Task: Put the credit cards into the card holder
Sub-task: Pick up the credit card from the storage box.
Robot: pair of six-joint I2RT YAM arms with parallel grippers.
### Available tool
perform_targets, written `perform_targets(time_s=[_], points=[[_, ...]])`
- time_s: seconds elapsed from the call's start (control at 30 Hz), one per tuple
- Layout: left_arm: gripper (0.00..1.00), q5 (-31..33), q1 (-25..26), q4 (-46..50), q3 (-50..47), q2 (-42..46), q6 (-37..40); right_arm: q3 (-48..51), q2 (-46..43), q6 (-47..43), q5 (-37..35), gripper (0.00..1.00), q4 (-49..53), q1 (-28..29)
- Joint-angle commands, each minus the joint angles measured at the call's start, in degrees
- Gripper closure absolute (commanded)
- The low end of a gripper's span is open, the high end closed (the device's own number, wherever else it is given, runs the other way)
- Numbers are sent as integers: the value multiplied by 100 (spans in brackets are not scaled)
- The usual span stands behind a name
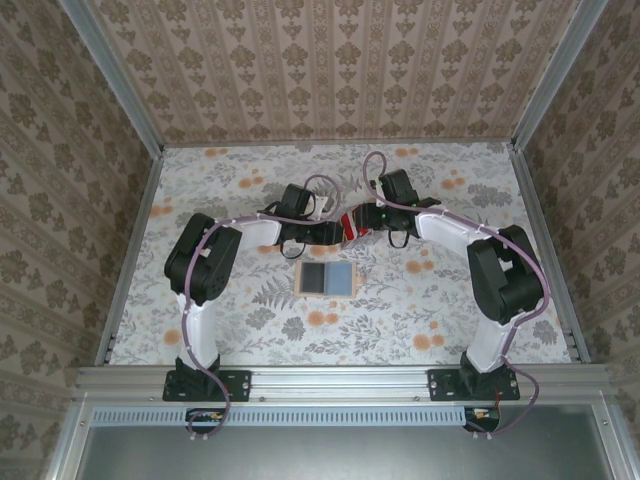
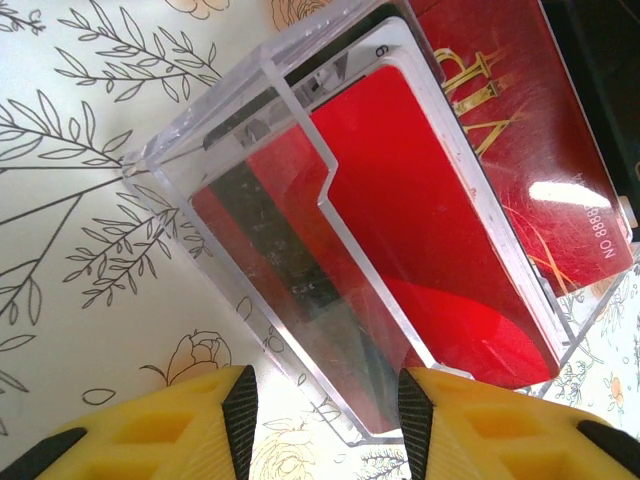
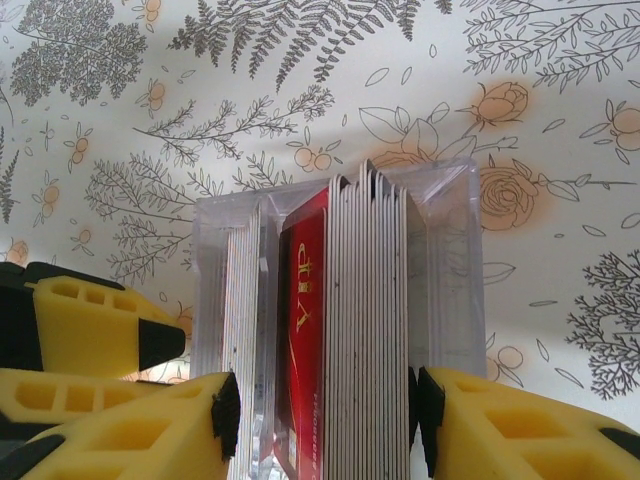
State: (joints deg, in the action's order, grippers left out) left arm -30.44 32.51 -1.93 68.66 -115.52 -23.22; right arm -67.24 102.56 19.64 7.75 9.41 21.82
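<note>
Cards: credit cards [image 3: 345, 330] stand on edge in a clear plastic case [image 2: 250, 120], thin and pale-edged, one glossy red face with gold print. Right gripper [image 3: 322, 420] is part open around the stack, dark pads on both sides. Left gripper [image 2: 328, 410] flanks a case corner; can't tell if it grips. Card holder [image 1: 327, 278] lies open and flat, nearer than both grippers and apart from them. Floral table [image 1: 250, 330] gives room left, right and near of it.

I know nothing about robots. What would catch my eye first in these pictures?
First, the bright red credit cards, stacked in a clear plastic case where both arms meet at the middle of the flowered table. The left gripper has its yellow fingers part open at the case's corner, while the right gripper stands open around the stack. Just nearer the arms' bases, the card holder lies open and flat.
</note>
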Motion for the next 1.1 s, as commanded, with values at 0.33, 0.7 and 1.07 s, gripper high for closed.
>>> perform_targets(time_s=[0.33, 0.7, 1.07], points=[[55, -14, 27, 52, 77, 81, 179, 215, -347, -14, 155, 47, -101, 132], [55, 27, 27, 75, 83, 87, 186, 385, -587, -29, 89, 48, -259, 127], [55, 20, 27, 84, 85, 92, 184, 475, -674, 17, 53, 54, -344, 89]])
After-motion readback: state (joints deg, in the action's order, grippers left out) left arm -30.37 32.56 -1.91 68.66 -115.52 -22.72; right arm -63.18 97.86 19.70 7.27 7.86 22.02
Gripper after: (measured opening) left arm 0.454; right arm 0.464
